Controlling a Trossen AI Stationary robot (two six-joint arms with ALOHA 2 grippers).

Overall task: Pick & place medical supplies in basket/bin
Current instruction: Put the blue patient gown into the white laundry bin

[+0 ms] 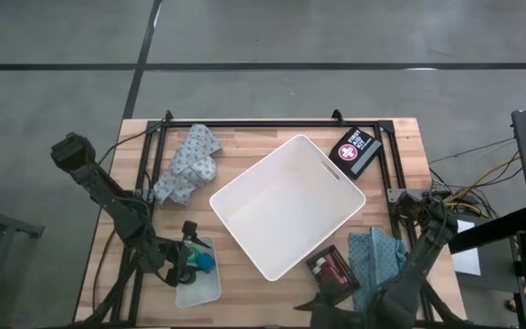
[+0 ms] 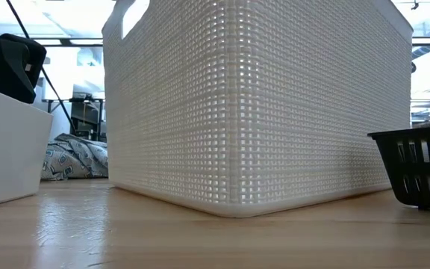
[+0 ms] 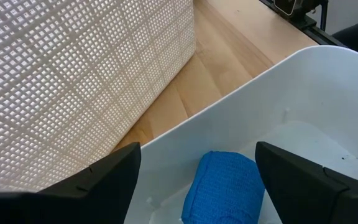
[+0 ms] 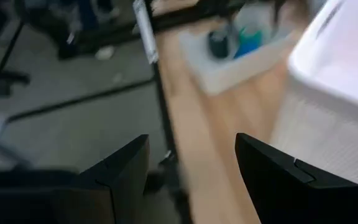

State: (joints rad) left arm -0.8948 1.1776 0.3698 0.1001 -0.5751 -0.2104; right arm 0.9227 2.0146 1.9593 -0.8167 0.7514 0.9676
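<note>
The large white lattice-walled bin (image 1: 286, 206) (image 2: 252, 104) stands in the middle of the table. Beside its near-left corner sits a small translucent tray (image 1: 210, 291) (image 3: 303, 81), and a blue bandage roll (image 1: 207, 263) (image 3: 225, 186) lies on the tray's floor. My left gripper (image 1: 188, 265) (image 3: 197, 149) is lowered into the tray, open, with a finger on either side of the roll and apart from it. My right gripper (image 1: 310, 306) (image 4: 191, 146) hangs open at the table's near edge, to the right of the tray, over bare wood.
A patterned grey cloth (image 1: 185, 164) (image 2: 73, 157) lies at the far left. A black first-aid pouch (image 1: 354, 149) is at the far right corner. A small dark mesh container with red contents (image 1: 331, 272) (image 2: 416, 168) and a teal cloth (image 1: 377, 256) lie near right.
</note>
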